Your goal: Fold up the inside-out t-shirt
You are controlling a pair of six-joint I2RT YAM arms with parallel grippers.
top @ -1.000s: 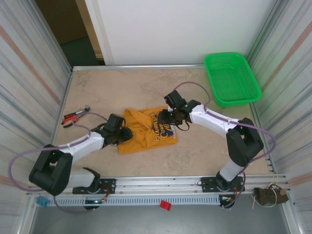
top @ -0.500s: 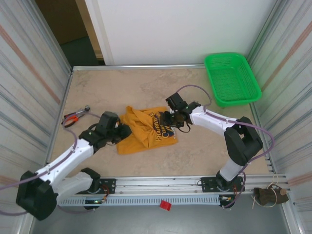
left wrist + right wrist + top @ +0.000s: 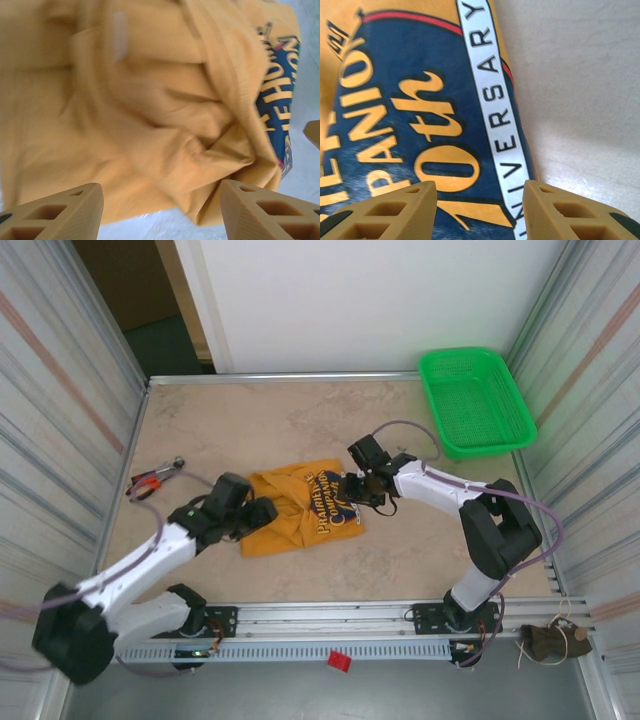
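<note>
The inside-out t-shirt point(image 3: 300, 505), mustard yellow with a dark blue print, lies bunched in the middle of the table. My left gripper point(image 3: 262, 512) sits at its left edge. In the left wrist view the left gripper point(image 3: 160, 195) is open, and the wrinkled t-shirt point(image 3: 150, 100) lies under and beyond the tan fingers point(image 3: 60, 210) with nothing between them. My right gripper point(image 3: 352, 490) hovers over the shirt's right side. From the right wrist, the right gripper point(image 3: 480, 192) stands open just above the print point(image 3: 420, 125) and its white lettered band.
A green plastic basket point(image 3: 475, 400) stands at the back right corner. Red-handled pliers point(image 3: 152, 480) lie near the left wall. Metal walls close in both sides, and a rail point(image 3: 330, 625) runs along the front edge.
My left gripper opened and let go of the shirt's left part, which now lies flatter. The left arm rose. My right gripper shifted slightly right over the print.
</note>
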